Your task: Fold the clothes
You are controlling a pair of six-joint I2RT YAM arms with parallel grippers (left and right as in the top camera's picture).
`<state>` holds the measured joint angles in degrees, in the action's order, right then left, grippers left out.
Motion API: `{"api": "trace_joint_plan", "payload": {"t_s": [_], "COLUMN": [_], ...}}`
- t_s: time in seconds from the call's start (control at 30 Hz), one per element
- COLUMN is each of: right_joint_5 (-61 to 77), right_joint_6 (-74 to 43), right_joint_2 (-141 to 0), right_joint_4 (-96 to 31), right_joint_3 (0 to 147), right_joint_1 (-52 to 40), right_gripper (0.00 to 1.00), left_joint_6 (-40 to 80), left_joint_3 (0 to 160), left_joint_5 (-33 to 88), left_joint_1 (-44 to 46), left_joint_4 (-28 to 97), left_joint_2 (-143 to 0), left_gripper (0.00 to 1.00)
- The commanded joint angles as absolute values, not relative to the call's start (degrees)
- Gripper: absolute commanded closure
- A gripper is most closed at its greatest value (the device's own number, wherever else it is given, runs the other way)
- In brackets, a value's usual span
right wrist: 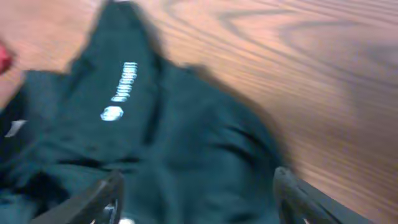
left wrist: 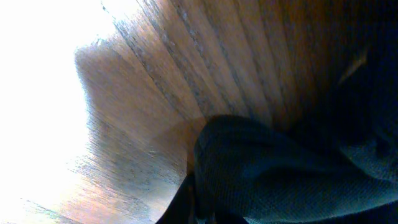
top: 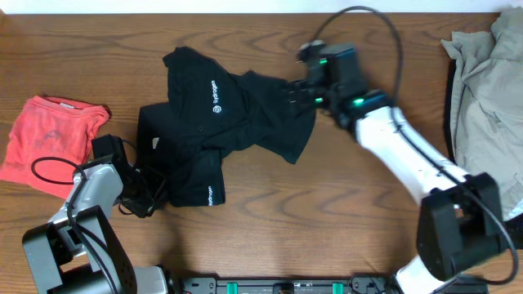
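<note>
The black shirt [top: 221,122] lies crumpled at the middle left of the table, white logo lettering up. My left gripper [top: 149,193] is at its lower left corner, shut on the black shirt; in the left wrist view dark fabric [left wrist: 292,174] bunches right at the jaws. My right gripper [top: 292,91] hovers over the shirt's right edge, open. In the right wrist view its fingers [right wrist: 289,186] stand wide apart above the black shirt [right wrist: 174,143] with nothing between them. A coral-red tee [top: 49,139] lies at the far left and a beige garment [top: 490,106] at the far right.
The wooden table [top: 327,212] shows bare between the shirt and the front edge. A black cable loop [top: 53,171] from the left arm lies over the coral tee's lower edge. The right arm's white link [top: 409,155] slants across the right half.
</note>
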<state>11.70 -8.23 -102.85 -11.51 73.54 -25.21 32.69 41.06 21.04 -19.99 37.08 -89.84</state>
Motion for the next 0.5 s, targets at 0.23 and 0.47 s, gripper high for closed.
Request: {"api": "trace_joint_plan", "payload": {"t_s": [0.23, 0.47], "right_joint_5": [1.56, -13.15], "right_joint_6": [-10.48, -13.52], "right_joint_2": [-119.00, -117.16], "right_joint_4": [-0.08, -6.83], "right_joint_3": [74.08, 75.00], "right_joint_1": [-32.67, -30.85], "right_gripper": [0.32, 0.99], "left_joint_6": [31.70, 31.70], "left_joint_3": [40.56, 40.56], "left_joint_5": [20.12, 20.12], "left_joint_1": [-20.18, -20.18], "left_joint_4": [37.28, 37.26], "left_joint_2": [-89.47, -89.47], "left_gripper": [0.94, 0.94]}}
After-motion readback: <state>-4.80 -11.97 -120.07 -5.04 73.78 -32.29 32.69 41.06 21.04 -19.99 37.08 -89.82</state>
